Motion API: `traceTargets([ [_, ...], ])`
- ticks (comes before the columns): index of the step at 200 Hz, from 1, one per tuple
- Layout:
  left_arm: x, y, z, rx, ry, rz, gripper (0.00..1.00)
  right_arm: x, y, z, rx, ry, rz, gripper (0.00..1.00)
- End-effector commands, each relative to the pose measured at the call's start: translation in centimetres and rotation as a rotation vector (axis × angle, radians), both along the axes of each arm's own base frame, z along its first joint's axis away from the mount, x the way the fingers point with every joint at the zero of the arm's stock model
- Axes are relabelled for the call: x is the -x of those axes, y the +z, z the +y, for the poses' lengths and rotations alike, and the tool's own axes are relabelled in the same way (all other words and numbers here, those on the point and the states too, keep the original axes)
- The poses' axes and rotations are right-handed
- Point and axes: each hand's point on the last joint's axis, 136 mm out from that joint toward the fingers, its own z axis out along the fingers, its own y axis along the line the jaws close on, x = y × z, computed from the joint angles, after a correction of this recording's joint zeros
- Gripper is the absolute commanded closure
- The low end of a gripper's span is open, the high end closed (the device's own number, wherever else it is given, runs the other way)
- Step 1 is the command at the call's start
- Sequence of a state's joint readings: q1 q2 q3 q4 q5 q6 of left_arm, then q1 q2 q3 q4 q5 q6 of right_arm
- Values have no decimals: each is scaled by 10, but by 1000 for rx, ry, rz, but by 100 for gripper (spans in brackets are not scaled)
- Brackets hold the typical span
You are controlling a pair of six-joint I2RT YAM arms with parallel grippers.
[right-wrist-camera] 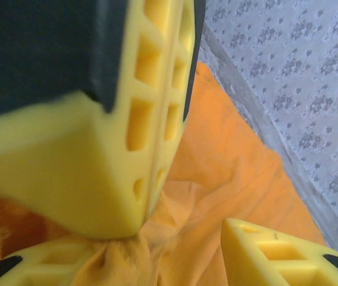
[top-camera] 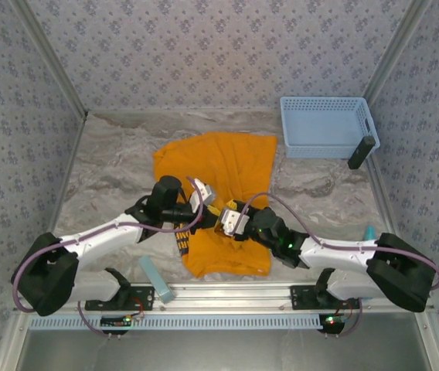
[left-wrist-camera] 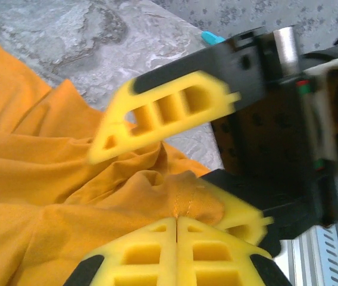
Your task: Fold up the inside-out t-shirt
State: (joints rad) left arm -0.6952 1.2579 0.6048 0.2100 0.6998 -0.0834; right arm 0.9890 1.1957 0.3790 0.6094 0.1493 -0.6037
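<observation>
The orange-yellow inside-out t-shirt (top-camera: 227,162) lies rumpled in the middle of the table, with dark lettering showing at its near left edge. Over its near half, my left gripper (top-camera: 210,205) is shut on a small raised fold of the t-shirt (left-wrist-camera: 50,202) at a stitched seam; its fingertips (left-wrist-camera: 177,219) are pressed together. My right gripper (top-camera: 222,219) faces it from the right and is open. One of its fingers (left-wrist-camera: 163,113) stands on each side of that pinched fold. In the right wrist view the right gripper (right-wrist-camera: 151,244) straddles the left gripper's shut fingers (right-wrist-camera: 145,119) and the cloth (right-wrist-camera: 234,167).
A light blue plastic basket (top-camera: 324,124) stands at the back right with a dark object (top-camera: 361,152) leaning at its corner. A light blue item (top-camera: 158,278) lies by the front rail on the left, a teal one (top-camera: 369,232) at the right. Patterned walls enclose the marbled table (top-camera: 111,162).
</observation>
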Motion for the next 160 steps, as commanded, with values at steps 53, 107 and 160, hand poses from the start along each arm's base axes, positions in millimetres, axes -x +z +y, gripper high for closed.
traceTargets([
  [53, 1, -13, 9, 14, 3, 78, 99, -13, 37, -38, 17, -160, -141, 54],
  [107, 6, -8, 14, -28, -18, 7, 54, 10, 38, -36, -54, -54, -3, 52],
  [160, 32, -33, 28, -350, -74, -305, 29, -10, 72, -70, -312, -245, 240, 0],
])
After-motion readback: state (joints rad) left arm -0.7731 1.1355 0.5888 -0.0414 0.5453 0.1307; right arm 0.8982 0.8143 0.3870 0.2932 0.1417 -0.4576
